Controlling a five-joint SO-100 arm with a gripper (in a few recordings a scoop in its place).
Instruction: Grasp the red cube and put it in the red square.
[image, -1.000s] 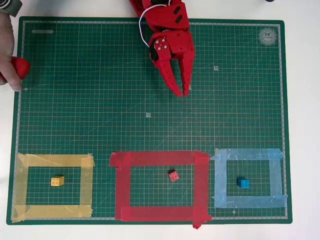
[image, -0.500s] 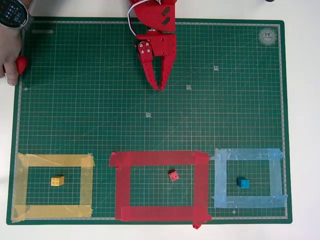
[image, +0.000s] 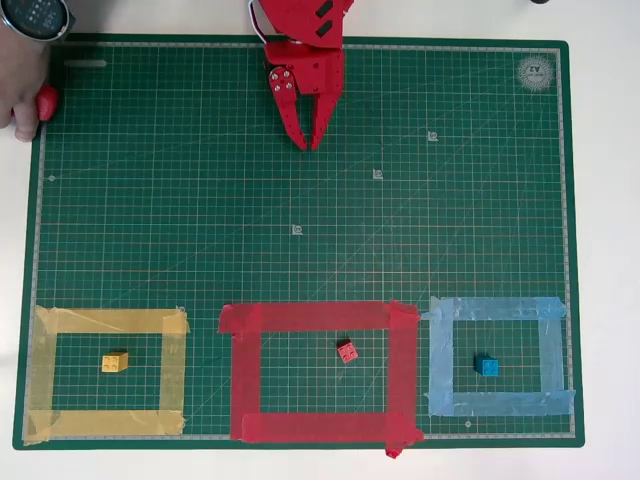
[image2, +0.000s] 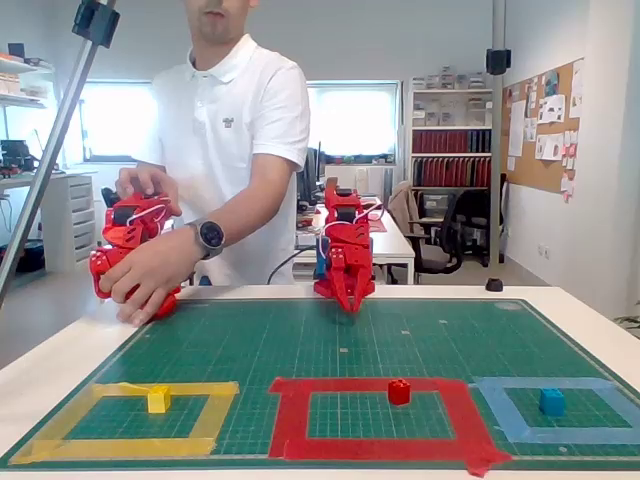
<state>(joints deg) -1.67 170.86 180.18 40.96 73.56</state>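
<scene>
The small red plastic cube (image: 347, 351) with studs on its top lies inside the red square (image: 245, 370), a wide outline of red tape strips on the green cutting mat (image: 200, 230). In the overhead view it sits in the lower middle of the frame, in the right part of the outline's inner field and near its upper strip, but not touching the tape. In the fixed view the same cube (image2: 399, 391) stands on the green grid between the front and back strips of the red outline (image2: 290, 420).

The red two-finger gripper (image: 309, 143) is at the top centre of the overhead view, well apart from the cube, with its fingers pointing down the frame toward the middle of the mat. The fingertips come almost together and nothing is between them; a thin gap seems to remain, though it is hard to be sure at this size. In the fixed view the gripper (image2: 352, 303) hangs low over the far edge of the mat (image2: 250, 340).

A yellow cube (image: 114, 361) lies inside the yellow tape outline (image: 45, 370) at lower left, and a blue cube (image: 486, 365) inside the light blue tape outline (image: 440, 360) at lower right.
</scene>
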